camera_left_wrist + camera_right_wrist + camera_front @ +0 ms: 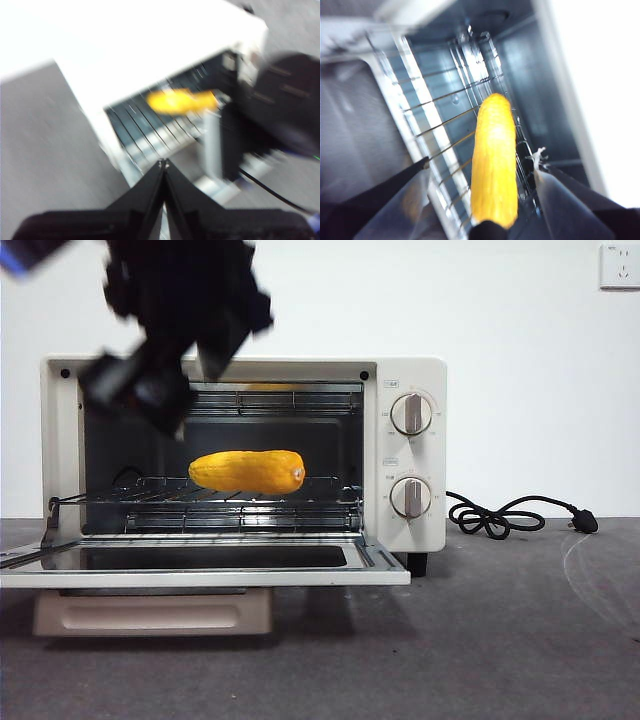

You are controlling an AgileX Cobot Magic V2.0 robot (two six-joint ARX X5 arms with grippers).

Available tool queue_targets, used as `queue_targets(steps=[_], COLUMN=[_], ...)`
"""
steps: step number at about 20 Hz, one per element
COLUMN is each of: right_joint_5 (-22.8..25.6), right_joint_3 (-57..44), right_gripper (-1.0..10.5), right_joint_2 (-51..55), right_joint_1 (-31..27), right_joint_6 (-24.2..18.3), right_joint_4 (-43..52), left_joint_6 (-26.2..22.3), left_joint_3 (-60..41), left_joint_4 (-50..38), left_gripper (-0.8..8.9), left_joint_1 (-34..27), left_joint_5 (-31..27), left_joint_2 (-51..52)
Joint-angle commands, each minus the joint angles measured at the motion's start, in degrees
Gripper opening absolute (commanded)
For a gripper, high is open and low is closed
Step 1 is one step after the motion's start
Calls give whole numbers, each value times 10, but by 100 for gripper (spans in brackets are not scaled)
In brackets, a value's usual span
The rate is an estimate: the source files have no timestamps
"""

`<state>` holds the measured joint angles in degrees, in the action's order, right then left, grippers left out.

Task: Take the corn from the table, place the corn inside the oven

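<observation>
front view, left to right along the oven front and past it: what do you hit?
Oven left wall → corn on the wire rack → two knobs → black power cord → plug.

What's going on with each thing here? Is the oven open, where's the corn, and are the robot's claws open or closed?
Cream-white boxy toaster oven: door folded down, open.
Plump yellow-orange corn cob: lying on the wire rack inside the oven, not held.
Right gripper: open, clear of the corn.
Left gripper: shut, empty, outside the oven.
Black power cord: unplugged, on the dark grey table.
</observation>
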<state>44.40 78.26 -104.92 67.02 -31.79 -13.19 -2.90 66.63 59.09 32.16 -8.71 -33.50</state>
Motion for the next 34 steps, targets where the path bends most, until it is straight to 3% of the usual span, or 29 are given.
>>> queue_targets(steps=[1, 6, 9, 11, 15, 19, 22, 27, 34], right_joint_5=[1, -2, -17, -31, -45, -48, -85, -223, -464], right_joint_3=[2, 2, 2, 2, 2, 2, 2, 2, 2], right_gripper=[343, 342, 335, 251, 112, 35, -12, -12, -12], right_joint_2=[31, 120, 159, 187, 239, 283, 306, 330, 331], right_joint_1=[21, 71, 81, 83, 83, 66, 36, -57, -213], right_joint_6=[70, 202, 261, 295, 338, 346, 346, 332, 253], right_joint_4=[-50, -237, -313, -363, -437, -477, -491, -498, -497], left_joint_6=[-37, -90, -101, -107, -103, -73, -67, -68, -68], left_joint_3=[-5, -5, -5, -5, -5, -7, -17, -64, -181], left_joint_4=[-38, -95, -110, -118, -118, -112, -104, -87, -110], left_gripper=[-7, -7, -7, -7, -7, -7, -7, -7, -7], left_joint_1=[0, -12, -34, -59, -132, -217, -271, -346, -423], left_joint_5=[-5, -18, -14, 16, 148, 281, 327, 370, 409], left_joint_2=[-21, -119, -167, -203, -262, -298, -301, -286, -259])
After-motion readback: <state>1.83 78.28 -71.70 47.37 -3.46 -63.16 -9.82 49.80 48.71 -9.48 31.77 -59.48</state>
